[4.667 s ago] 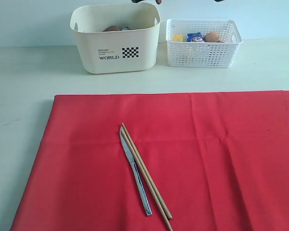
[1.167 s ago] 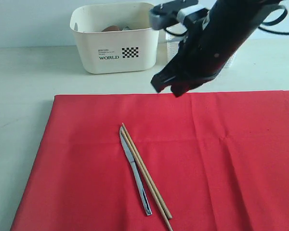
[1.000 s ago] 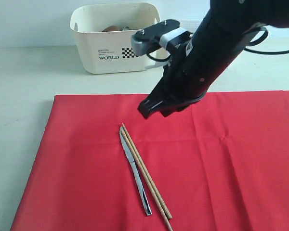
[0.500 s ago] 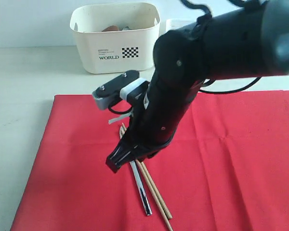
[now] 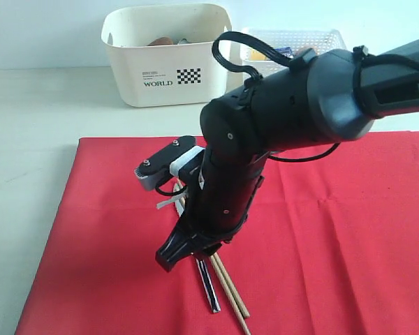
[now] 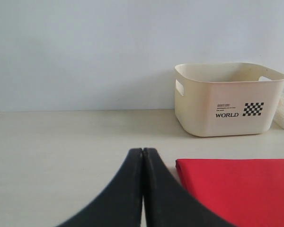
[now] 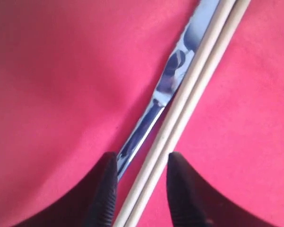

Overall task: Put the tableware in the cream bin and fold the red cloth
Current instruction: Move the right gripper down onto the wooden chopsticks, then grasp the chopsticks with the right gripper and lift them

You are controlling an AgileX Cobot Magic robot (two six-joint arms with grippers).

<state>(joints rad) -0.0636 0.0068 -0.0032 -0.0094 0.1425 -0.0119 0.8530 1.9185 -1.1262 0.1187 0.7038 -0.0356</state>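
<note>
The red cloth (image 5: 335,230) lies spread flat on the table, with a silver knife (image 5: 209,286) and a pair of wooden chopsticks (image 5: 232,296) side by side on it. My right gripper (image 5: 173,255) has come down over them. In the right wrist view it is open (image 7: 143,160), its fingers straddling the chopsticks (image 7: 203,61) and the knife's handle (image 7: 173,75), and one finger (image 7: 106,189) sits at the handle's edge. The cream bin (image 5: 169,59) stands at the back with brown and steel items inside. My left gripper (image 6: 143,152) is shut and empty, near the cloth's corner (image 6: 236,189).
A white lattice basket (image 5: 320,40) with toy foods stands to the right of the cream bin, half hidden by my right arm. That arm crosses over the middle of the cloth. Bare table (image 5: 35,125) lies left of the cloth and in front of the bin.
My right arm swung in from the back right and dropped across the cloth onto the knife and chopsticks. In the last half second it sank a little lower.
</note>
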